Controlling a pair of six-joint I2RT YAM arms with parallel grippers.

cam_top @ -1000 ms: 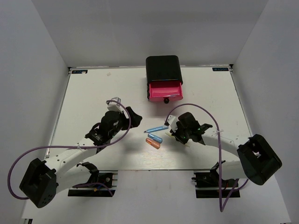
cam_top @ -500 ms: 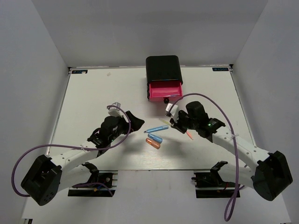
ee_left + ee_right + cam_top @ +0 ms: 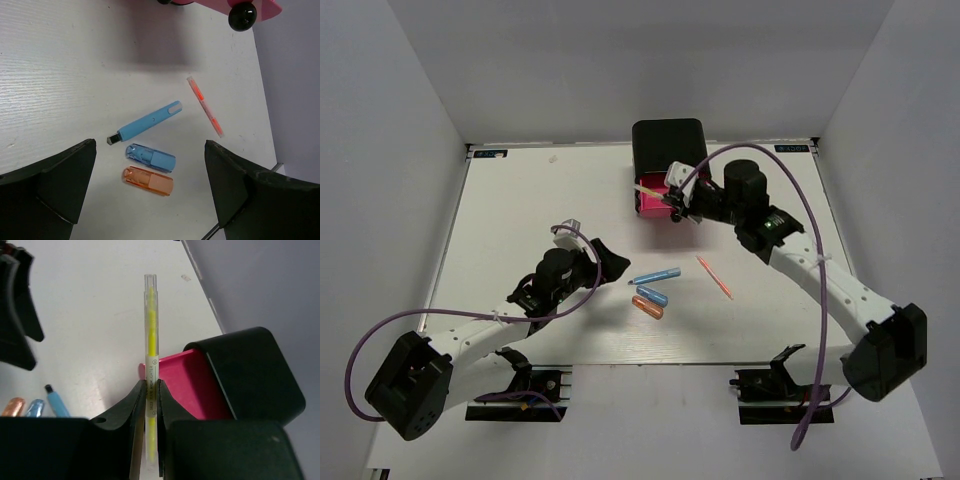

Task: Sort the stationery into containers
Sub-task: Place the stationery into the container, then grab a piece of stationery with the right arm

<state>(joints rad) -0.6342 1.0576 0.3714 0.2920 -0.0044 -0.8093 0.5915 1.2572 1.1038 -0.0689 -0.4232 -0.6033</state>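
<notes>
Top view: the right arm [image 3: 800, 262] has swung from the middle of the white tabletop [image 3: 520, 200] to the open pink drawer [image 3: 650, 205] near the far edge, leaving a thin red-pink stick [image 3: 714, 277] lying mid-tabletop.
Left wrist: the left fingers [image 3: 55, 180] stay released above the light-blue marker [image 3: 145, 123].
Right wrist: the right fingers [image 3: 122, 422] clench the thin yellow stick [image 3: 150, 340] over that drawer.

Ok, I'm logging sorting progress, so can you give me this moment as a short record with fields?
right gripper: shut on yellow stick, held by the open pink drawer
left gripper: open, holding nothing, above the loose items
cabinet: black, at the far side of the table
lying on table: blue marker, blue capsule, orange capsule, red-pink stick
drawer contents: cannot tell
</notes>
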